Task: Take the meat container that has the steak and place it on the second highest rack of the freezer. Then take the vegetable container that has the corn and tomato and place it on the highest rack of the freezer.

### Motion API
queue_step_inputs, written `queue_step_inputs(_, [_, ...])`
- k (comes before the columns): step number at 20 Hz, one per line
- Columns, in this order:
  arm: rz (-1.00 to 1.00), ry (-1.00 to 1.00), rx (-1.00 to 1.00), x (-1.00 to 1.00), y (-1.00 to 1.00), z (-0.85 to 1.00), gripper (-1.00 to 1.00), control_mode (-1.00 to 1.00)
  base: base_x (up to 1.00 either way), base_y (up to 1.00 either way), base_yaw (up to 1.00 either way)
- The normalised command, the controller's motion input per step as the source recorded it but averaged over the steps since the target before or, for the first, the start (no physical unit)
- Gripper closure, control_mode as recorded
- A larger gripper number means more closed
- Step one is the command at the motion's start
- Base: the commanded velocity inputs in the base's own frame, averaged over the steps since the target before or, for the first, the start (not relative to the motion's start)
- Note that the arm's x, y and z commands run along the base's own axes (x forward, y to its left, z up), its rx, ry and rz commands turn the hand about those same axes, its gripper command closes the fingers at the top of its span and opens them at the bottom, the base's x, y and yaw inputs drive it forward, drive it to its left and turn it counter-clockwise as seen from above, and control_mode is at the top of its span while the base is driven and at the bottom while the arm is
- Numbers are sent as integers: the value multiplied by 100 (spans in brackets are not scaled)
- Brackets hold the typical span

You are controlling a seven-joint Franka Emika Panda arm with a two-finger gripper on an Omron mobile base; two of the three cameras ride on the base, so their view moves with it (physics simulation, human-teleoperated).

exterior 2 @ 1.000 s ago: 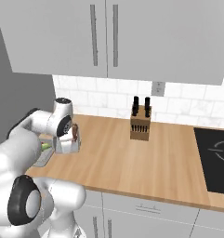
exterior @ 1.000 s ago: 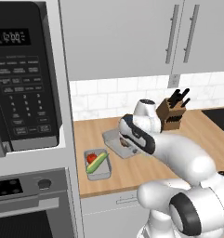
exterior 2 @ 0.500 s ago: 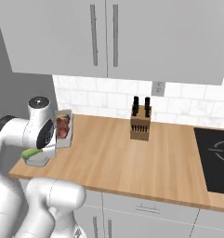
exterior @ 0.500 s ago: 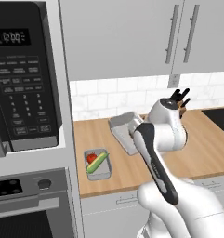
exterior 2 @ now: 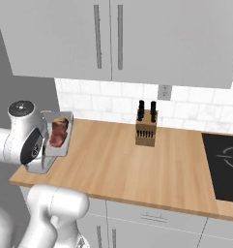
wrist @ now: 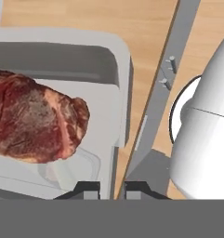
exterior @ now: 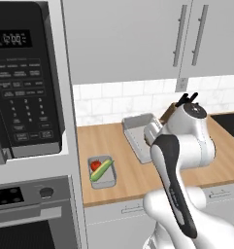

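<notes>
Gripping the rim of the meat tray [wrist: 62, 65], the gripper [wrist: 112, 188] has its two dark tips pinched tight on the tray's right wall at 6 o'clock of the hand view. The steak [wrist: 34, 122] lies inside, at 9 o'clock of that view, touching the tray floor, dark red-brown with pale marbling. In the right base view the tray [exterior 2: 60, 136] is tilted, raised off the counter [exterior 2: 137, 160] at about 9 o'clock, steak [exterior 2: 58, 133] facing the camera, pressed up beside the white arm [exterior 2: 23, 140]. In the left base view the same tray [exterior: 139, 136] shows its grey inside just left of the arm's wrist [exterior: 189, 131], near centre, above the wooden counter [exterior: 113, 146]. The veg tray [exterior: 102, 171] sits flat on the counter at 7 o'clock of the meat tray, well apart from it, near the counter's front edge. In it the corn [exterior: 102, 169] lies diagonally, and the tomato [exterior: 95, 165] touches its upper left end. A knife block [exterior 2: 146, 130] stands upright by the tiled backsplash just right of centre in the right base view, well apart from the tray. Black cooktop [exterior 2: 224, 167] at 3 o'clock there. Microwave [exterior: 24, 82] at 9–10 o'clock in the left base view, oven [exterior: 31, 214] below it at 7 o'clock. Grey wall cabinets [exterior 2: 118, 41] hang above the counter.
</notes>
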Motion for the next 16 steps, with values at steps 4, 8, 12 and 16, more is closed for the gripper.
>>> queue_step_inputs(4, [0, 0, 0, 0, 0, 0, 100, -100, 0, 0, 0])
queue_step_inputs(8, [0, 0, 0, 0, 0, 0, 100, -100, 0, 0, 0])
queue_step_inputs(12, [1, 0, 1, -36, 0, -1, 100, 100, -50, 0, 2])
queue_step_inputs(16, [0, 0, 0, 0, 0, 0, 100, 100, -100, 0, 3])
